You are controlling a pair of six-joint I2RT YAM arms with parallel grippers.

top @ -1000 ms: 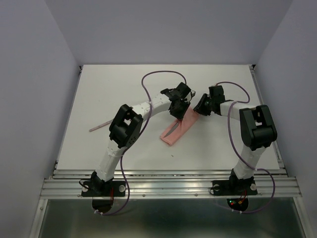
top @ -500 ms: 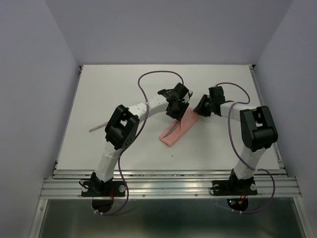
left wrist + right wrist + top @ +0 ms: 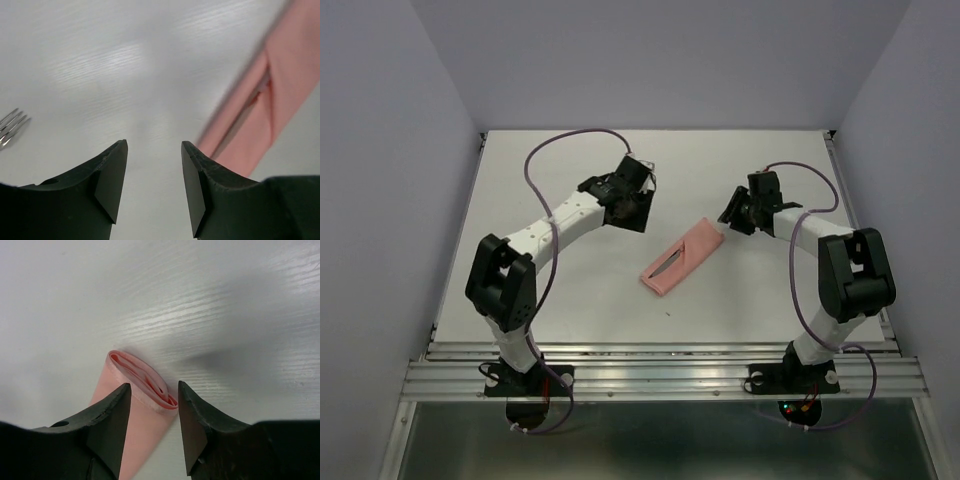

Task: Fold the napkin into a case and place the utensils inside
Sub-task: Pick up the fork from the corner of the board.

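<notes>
The salmon-pink case (image 3: 680, 257) lies flat and slanted at the table's middle, with a thin dark utensil (image 3: 669, 265) in its diagonal opening. My left gripper (image 3: 633, 213) is open and empty, hovering left of the case and apart from it. The case shows blurred at the right of the left wrist view (image 3: 285, 85). Fork tines (image 3: 11, 127) lie at that view's left edge; in the top view the fork is hidden behind my left arm. My right gripper (image 3: 730, 218) is open and empty just above the case's far rolled end (image 3: 142, 377).
The white table (image 3: 770, 300) is walled by pale panels on three sides. A metal rail (image 3: 660, 375) runs along the near edge. My left arm's elbow (image 3: 500, 285) stands over the table's left part.
My left arm has swung left and away from the case, its elbow moving far left. My right gripper has drawn back slightly to the right. The case has not moved.
</notes>
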